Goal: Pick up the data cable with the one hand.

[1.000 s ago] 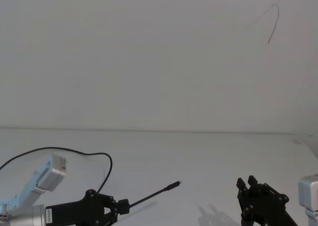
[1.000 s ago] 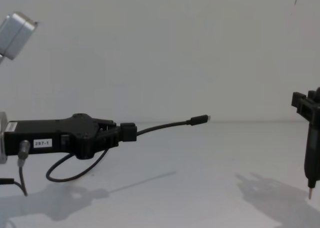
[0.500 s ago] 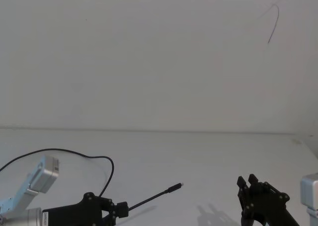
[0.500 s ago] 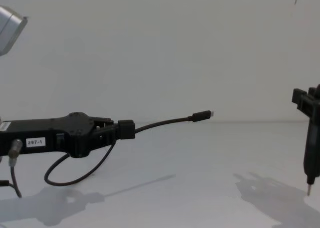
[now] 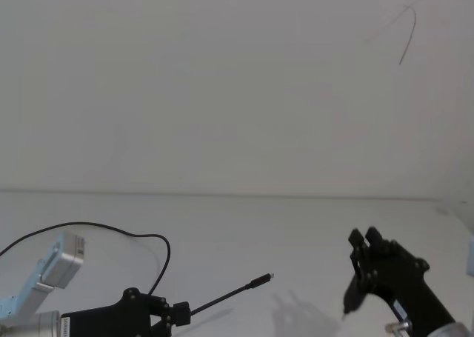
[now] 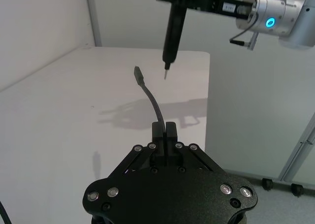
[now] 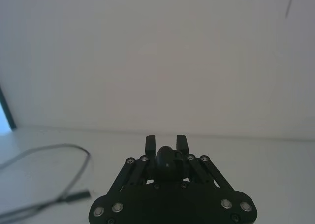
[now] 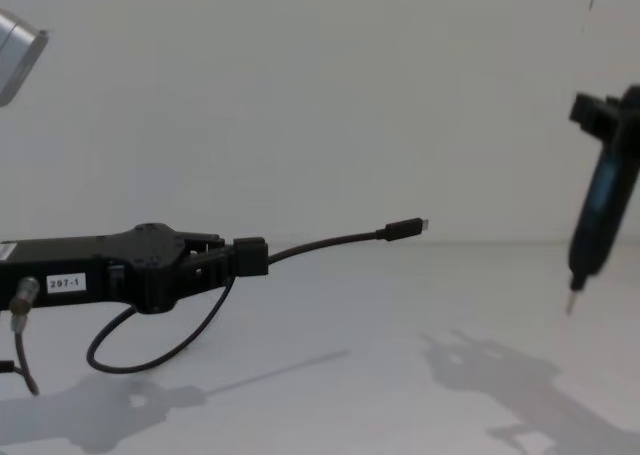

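The data cable (image 8: 320, 245) is thin and black, and my left gripper (image 8: 250, 258) is shut on it above the white table. Its free end juts out level to a small flat plug (image 8: 405, 227); the rest sags in a loop (image 8: 150, 350) below the gripper. From the head, the left gripper (image 5: 180, 311) sits at the bottom left, with the plug (image 5: 261, 280) to its right and the cable (image 5: 164, 252) arcing back left. In the left wrist view the fingers (image 6: 158, 131) clamp the cable below the plug (image 6: 139, 74). My right gripper (image 8: 605, 105) hangs at the right.
The right gripper (image 5: 364, 236) is shut on a slim dark-blue tool (image 8: 597, 210) with a thin pin tip (image 8: 570, 310), held tilted above the table (image 8: 380, 355). The table's edge (image 6: 208, 91) drops to the floor. A thin wire with a silver connector (image 8: 22, 293) hangs from the left wrist.
The right gripper has risen and swung leftward, tilting its pin-tipped tool. The left gripper, holding the cable, has drawn back slightly and then stayed almost still.
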Robot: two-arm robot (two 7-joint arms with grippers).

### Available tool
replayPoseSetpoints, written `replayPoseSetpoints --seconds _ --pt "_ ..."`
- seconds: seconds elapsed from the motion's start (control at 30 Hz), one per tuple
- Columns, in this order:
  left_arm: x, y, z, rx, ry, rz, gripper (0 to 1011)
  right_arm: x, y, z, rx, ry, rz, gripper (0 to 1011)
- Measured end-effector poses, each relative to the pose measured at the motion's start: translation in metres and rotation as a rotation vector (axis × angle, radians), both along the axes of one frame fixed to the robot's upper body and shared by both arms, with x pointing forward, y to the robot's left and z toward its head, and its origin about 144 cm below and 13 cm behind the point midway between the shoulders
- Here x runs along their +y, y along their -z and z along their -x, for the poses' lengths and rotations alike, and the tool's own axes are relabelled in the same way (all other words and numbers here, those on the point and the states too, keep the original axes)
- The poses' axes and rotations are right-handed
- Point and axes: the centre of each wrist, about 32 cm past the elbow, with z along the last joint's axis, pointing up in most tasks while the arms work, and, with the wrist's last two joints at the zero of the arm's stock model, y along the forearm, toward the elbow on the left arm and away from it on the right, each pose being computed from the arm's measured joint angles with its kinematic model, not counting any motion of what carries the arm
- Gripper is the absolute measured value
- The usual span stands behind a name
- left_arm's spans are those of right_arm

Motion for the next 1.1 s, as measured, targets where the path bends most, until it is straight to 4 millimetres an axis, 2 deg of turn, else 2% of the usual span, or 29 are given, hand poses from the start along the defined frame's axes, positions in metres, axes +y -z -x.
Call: replayPoseSetpoints --seconds 0.33,0.53,1.1 --pt "0.0 0.0 0.0 0.002 0.002 0.002 38 0.015 -0.026 -0.016 -0.085 -0.092 -0.132 251" --pt "0.0 0.0 0.001 0.002 0.003 0.003 38 0.023 -0.036 -0.024 -0.11 -0.134 -0.179 251" --pt "0.0 0.0 0.001 0.003 0.004 0.004 38 0.037 -0.039 -0.033 -0.08 -0.19 -0.247 251"
